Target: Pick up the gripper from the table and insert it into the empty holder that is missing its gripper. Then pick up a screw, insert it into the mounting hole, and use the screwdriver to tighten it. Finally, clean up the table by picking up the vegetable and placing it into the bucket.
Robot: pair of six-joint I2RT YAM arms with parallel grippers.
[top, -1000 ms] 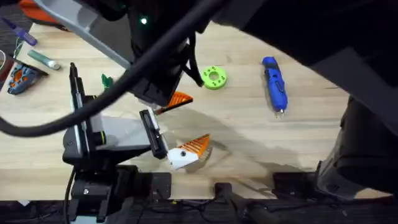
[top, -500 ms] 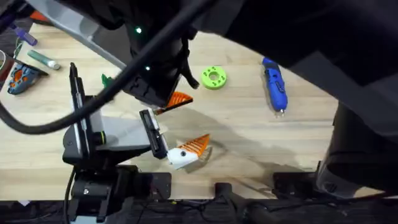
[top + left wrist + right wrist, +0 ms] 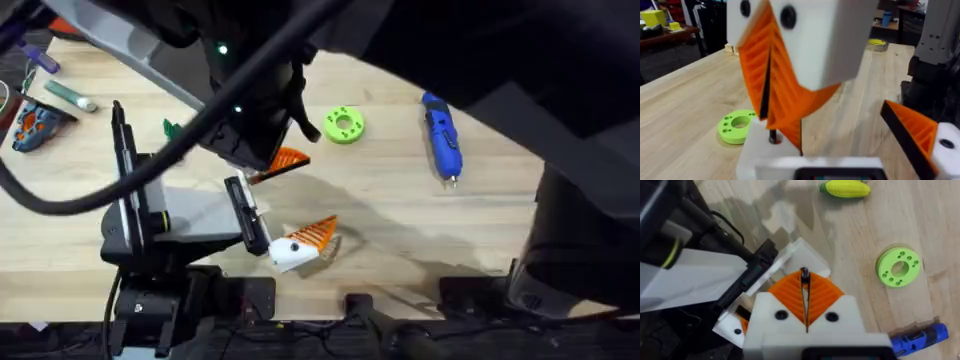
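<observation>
1 blue screwdriver (image 3: pixel 441 135) lies right of 1 green disc (image 3: pixel 343 124); no writing is legible. The right gripper (image 3: pixel 804 300) pinches 1 small dark screw (image 3: pixel 804 274); left gripper (image 3: pixel 771 95) open.

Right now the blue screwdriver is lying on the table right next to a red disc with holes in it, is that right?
Not quite: the disc is bright green, not red, as the overhead view shows. The blue screwdriver does lie on the table beside it.
</observation>
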